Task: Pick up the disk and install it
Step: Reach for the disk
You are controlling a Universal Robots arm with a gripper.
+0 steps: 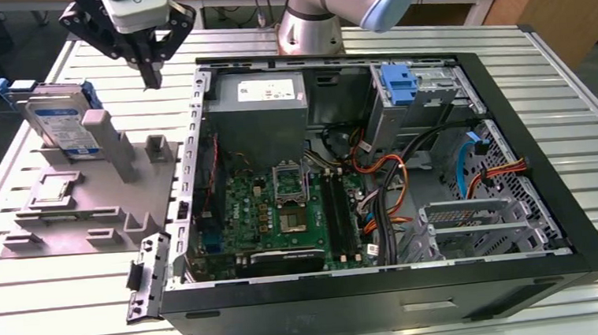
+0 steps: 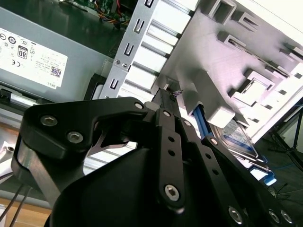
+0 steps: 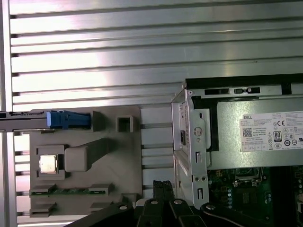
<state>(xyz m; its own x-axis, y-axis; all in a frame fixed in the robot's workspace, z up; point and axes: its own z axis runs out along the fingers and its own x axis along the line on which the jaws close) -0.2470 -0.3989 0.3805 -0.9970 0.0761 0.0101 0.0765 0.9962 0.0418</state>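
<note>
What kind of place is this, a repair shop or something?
Most likely a robotics lab or test bench rather than a shop. An opened desktop computer case lies on a slatted metal table, a grey fixture beside it holds the disk on edge, and a robot arm stands behind the case.

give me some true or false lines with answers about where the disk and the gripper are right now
1. The disk stands on edge in the grey holder. True.
2. The gripper is holding the disk. False: it is shut and empty.
3. The computer case lies open. True.
4. The disk sits inside the computer case. False: it is outside the case, on the holder.
</note>
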